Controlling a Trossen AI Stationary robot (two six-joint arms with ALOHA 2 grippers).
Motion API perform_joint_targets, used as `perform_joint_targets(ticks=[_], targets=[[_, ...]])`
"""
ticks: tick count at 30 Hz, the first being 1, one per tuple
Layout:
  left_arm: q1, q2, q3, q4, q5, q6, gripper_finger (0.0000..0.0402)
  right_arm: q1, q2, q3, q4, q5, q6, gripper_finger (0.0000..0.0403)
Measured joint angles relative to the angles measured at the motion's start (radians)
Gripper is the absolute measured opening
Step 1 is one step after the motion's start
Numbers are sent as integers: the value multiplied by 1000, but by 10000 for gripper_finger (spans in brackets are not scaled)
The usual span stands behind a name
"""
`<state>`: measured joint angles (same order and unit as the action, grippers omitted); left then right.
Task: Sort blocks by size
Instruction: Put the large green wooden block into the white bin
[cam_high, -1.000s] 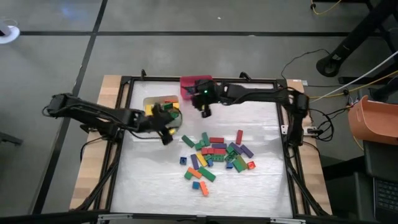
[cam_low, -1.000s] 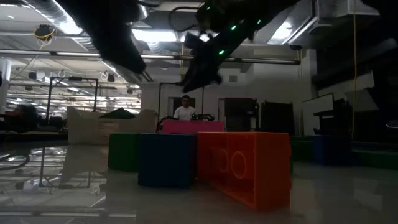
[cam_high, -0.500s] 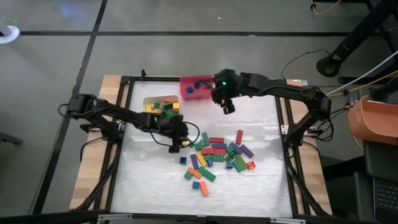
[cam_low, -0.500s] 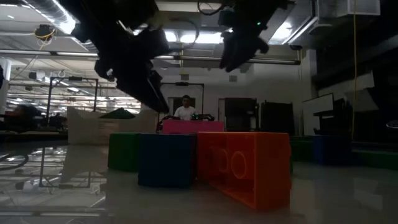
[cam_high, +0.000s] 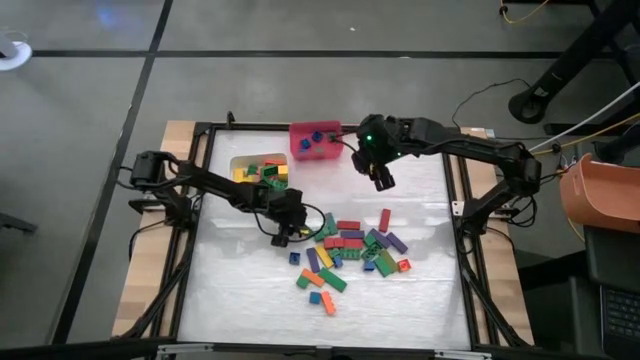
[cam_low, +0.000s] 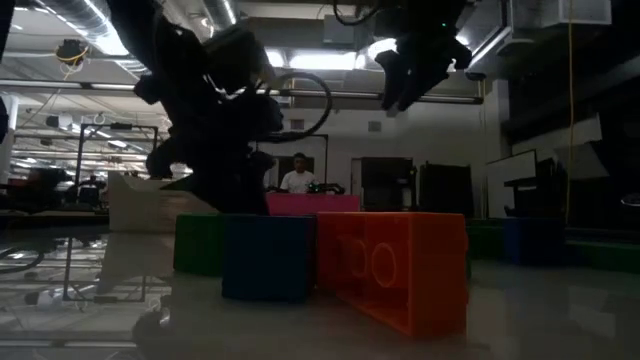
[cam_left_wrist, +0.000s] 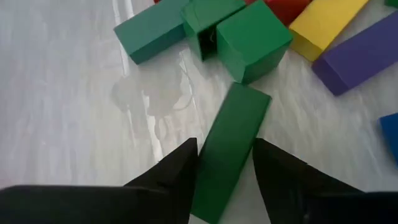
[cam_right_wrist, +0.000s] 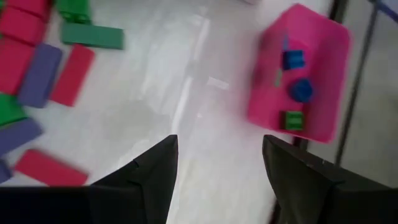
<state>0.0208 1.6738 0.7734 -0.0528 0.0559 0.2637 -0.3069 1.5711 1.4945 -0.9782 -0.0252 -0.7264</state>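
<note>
While overhead hides it, the left hand (cam_left_wrist: 224, 163) straddles a long green block (cam_left_wrist: 229, 150), fingers apart.

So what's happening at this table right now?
Two arms are sorting blocks into two bins. The left hand is down at the edge of the pile, its fingers on either side of a long green bar lying on the table; whether it is gripped yet is unclear. The right hand hangs open and empty above the table, near the pink bin, which holds a few small blocks. The white bin holds more. Most blocks remain loose on the table.
</note>
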Motion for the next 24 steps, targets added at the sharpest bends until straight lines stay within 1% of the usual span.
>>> perform_joint_targets(ticks=[4, 7, 11, 15, 16, 21, 22, 24], targets=[[8, 27, 1, -7, 10, -21, 119, 0, 0, -38, -11, -79, 0, 234], [13, 28, 1, -8, 9, -25, 104, 0, 1, -95, -10, -128, 0, 234], [13, 25, 1, -7, 9, -44, 86, 0, 1, -200, 43, -152, 21, 234], [13, -6, -1, -24, 8, -81, 87, 0, 1, -322, 166, -156, 47, 234], [13, -24, -1, -22, 8, -91, 89, 0, 1, -352, 195, -170, 49, 234], [13, -132, 0, -23, 4, -101, 92, 4, 1, -495, 389, -325, 77, 234], [14, -161, 0, -26, 2, -96, 90, 10, 2, -520, 436, -346, 100, 234], [21, -220, 0, -39, -12, -93, 89, 29, 2, -563, 527, -349, 137, 234]])
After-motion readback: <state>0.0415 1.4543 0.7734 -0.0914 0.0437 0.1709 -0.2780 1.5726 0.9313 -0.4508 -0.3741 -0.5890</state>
